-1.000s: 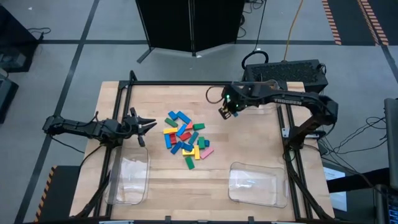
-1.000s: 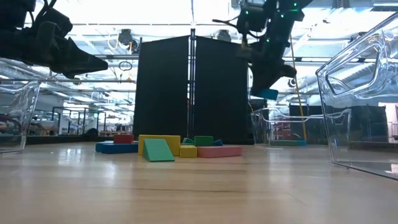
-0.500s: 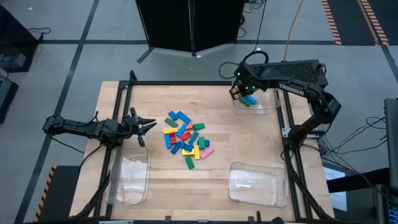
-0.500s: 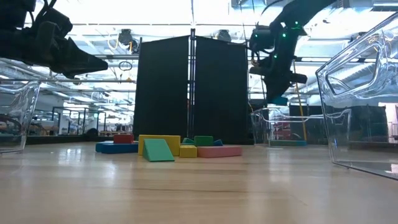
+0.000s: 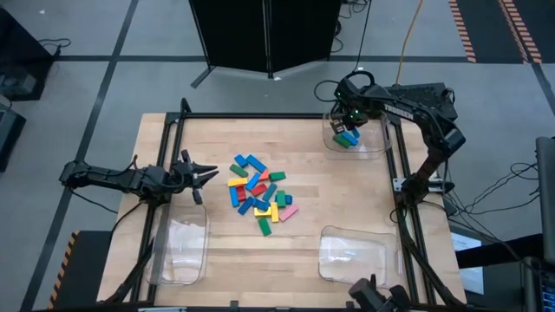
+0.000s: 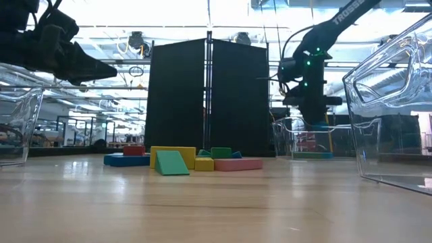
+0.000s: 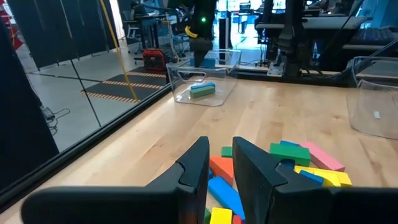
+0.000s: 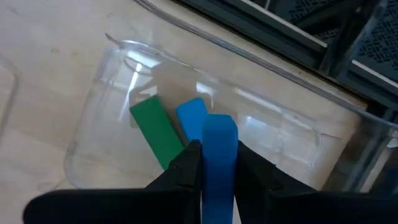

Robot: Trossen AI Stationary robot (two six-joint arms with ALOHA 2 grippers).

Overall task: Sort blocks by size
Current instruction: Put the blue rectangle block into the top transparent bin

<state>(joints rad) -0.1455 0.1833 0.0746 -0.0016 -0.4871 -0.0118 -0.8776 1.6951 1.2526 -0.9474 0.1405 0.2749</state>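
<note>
The bench (image 5: pixel 217 260) is pale wood planking framed by a dark metal rail, standing on a grey floor marked with striped tape. A black folding screen (image 6: pixel 208 98) stands just beyond its far edge, and the low view looks past it into a bright workshop hall.

The middle of the bench carries the blocks (image 5: pixel 258 193), a loose heap in blue, green, red, yellow and pink, some touching or overlapping. Bare wood lies all around the heap, widest between it and the near edge and toward the right side.

Three clear trays sit near the edges: one at the near left (image 5: pixel 179 251), one at the near right (image 5: pixel 354 256), one at the far right corner (image 5: pixel 355 140). The far right tray already holds a green block (image 8: pixel 156 132) and a blue block (image 8: pixel 191 118) lying side by side.

The right tool (image 5: pixel 350 121) hangs over that far right tray, its fingers closed on another blue block (image 8: pixel 219 163) held above the two inside. The left tool (image 5: pixel 201 173) hovers above the bench's left side, just beside the heap and pointing at it, fingers (image 7: pixel 194 169) narrowly apart and holding nothing. The near left tray lies close below that arm.
</note>
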